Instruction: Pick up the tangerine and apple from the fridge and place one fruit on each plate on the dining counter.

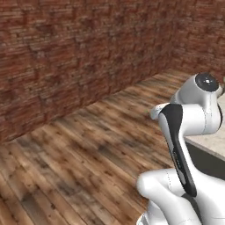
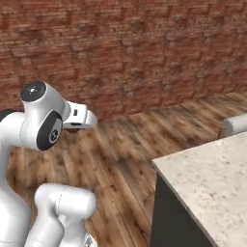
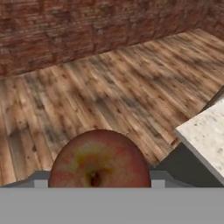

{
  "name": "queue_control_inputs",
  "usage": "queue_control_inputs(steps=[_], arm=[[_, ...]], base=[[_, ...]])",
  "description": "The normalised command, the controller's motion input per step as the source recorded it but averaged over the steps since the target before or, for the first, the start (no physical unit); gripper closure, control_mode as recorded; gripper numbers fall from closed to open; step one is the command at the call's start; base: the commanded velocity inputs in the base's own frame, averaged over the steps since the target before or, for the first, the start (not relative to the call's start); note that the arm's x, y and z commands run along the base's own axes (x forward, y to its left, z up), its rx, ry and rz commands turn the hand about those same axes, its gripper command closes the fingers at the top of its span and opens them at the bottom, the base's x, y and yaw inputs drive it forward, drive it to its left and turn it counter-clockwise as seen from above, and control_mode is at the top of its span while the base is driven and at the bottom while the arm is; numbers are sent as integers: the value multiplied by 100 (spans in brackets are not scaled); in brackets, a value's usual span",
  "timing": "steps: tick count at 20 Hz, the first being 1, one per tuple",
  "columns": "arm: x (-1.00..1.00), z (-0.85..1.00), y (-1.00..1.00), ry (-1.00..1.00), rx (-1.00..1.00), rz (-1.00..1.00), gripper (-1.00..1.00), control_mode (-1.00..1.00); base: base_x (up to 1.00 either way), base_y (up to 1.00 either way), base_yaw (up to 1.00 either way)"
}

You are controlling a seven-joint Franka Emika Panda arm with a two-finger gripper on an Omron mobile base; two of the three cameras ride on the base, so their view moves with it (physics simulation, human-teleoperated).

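- Brick wall (image 1: 66,52) and plank floor (image 3: 109,87) make up the background; no fridge or plate is in sight.
- Seen from the hand, the apple (image 3: 99,159), reddish with a yellow blush, sits right at the gripper (image 3: 99,183), stem dimple facing the camera.
- By the look of it, the jaws are pinching the apple from both sides; their tips are hidden behind the fruit.
- A corner of the dining counter (image 3: 205,131), speckled beige stone over a dark cabinet, lies ahead and to the right of the held apple.
- In my judgement, the coming move must carry the apple rightward over that top to find a plate.
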Motion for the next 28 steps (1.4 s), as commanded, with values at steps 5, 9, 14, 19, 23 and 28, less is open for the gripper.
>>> queue_control_inputs(steps=[5, 9, 14, 19, 23, 28], arm=[[0, 0, 0, 0, 0, 0, 100, 100], [0, 0, 0, 0, 0, 0, 100, 100], [0, 0, 0, 0, 0, 0, 100, 100], [0, 0, 0, 0, 0, 0, 100, 100], [0, 0, 0, 0, 0, 0, 100, 100], [0, 0, 0, 0, 0, 0, 100, 100]], base=[[94, 80, -68], [85, 77, -71], [92, 81, -71], [84, 70, -76], [74, 63, -78], [62, 53, -82]])
